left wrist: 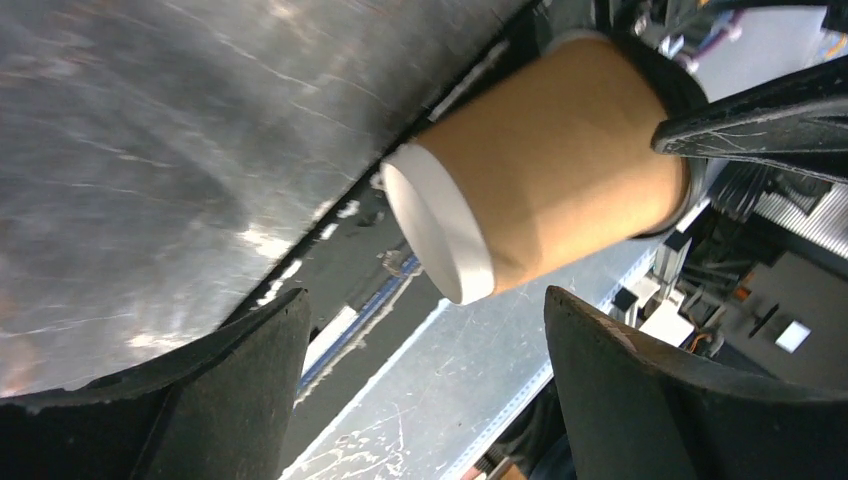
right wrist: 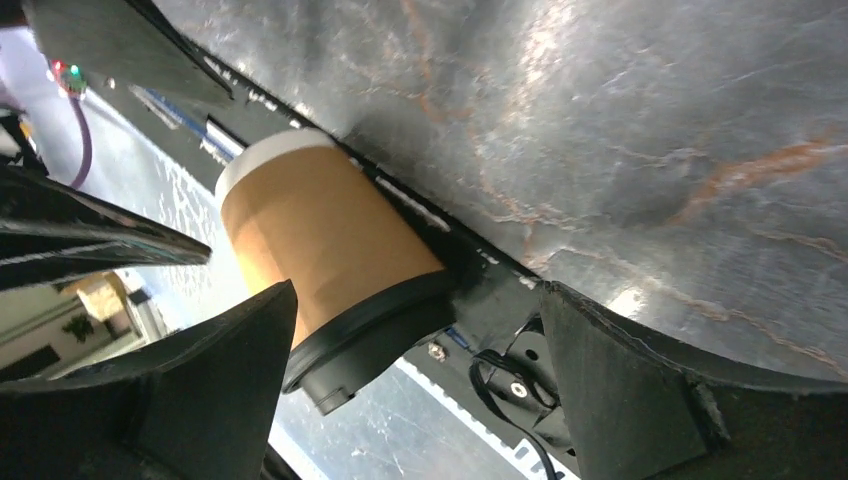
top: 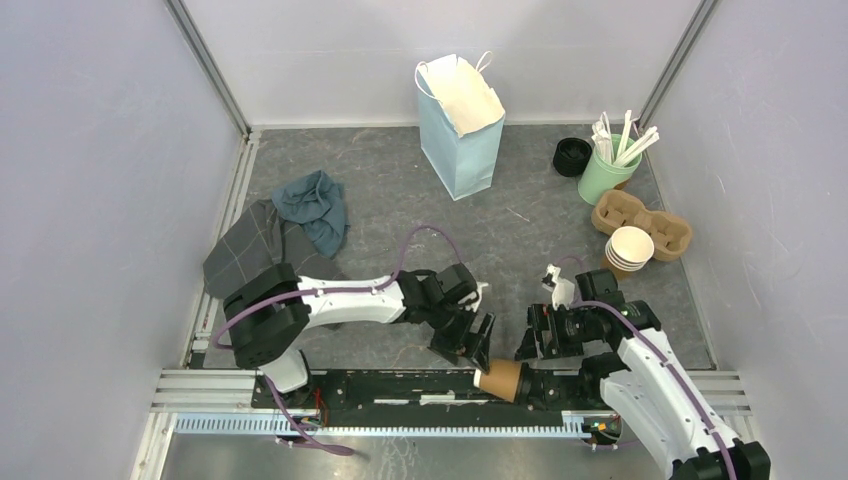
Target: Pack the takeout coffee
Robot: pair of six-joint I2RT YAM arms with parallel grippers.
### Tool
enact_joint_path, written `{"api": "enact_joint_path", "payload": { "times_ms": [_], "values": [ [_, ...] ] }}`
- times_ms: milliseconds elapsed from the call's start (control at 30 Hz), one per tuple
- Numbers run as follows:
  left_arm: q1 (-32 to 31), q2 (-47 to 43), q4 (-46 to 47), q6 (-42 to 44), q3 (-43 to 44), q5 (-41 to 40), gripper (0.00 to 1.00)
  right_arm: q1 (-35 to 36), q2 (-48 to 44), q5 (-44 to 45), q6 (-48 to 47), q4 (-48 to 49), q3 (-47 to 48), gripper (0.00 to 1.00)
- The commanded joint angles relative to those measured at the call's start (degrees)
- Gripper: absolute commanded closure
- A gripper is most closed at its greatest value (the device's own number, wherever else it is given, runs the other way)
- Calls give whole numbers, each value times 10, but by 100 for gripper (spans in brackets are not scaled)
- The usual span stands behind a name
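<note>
The takeout coffee (top: 500,380) lies on its side on the black rail (top: 400,385) at the counter (top: 380,200) near edge. Its long axis runs left-right, lid toward your right arm. Left end effector (top: 468,345) and right end effector (top: 540,342) are both spread and empty, flanking it closely. Mind the edge; free room lies toward the paper bag (top: 460,125).

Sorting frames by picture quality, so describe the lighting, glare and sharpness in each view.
Top view: even, soft light, sharp all over, no strong shadows, and the coffee cup is clear. Left wrist view: white glare streaks on the table, which looks smeared, while the cup is crisp. Right wrist view: bright sheen on the table, cup sharp, near corners dark.
</note>
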Motion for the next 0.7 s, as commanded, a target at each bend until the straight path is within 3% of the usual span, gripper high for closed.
{"api": "enact_joint_path", "payload": {
  "times_ms": [0,133,333,467,567,667],
  "values": [
    [-41,-4,50,-39,-8,14,9,25,-6,-57,-13,-11,7,2],
    [-45,-17,104,-82,-31,4,10,43,-3,-62,-8,-8,12,2],
    [-46,5,100,-90,-10,-13,17,45,14,29,-29,-66,66,2],
    [-45,24,106,-93,-4,-24,23,45,5,22,-28,-92,84,4],
    [-45,39,113,-92,3,-27,27,45,-2,-2,-7,-61,67,11],
    [-41,51,113,-90,15,-35,31,46,8,-27,25,11,53,24]
  ]
}}
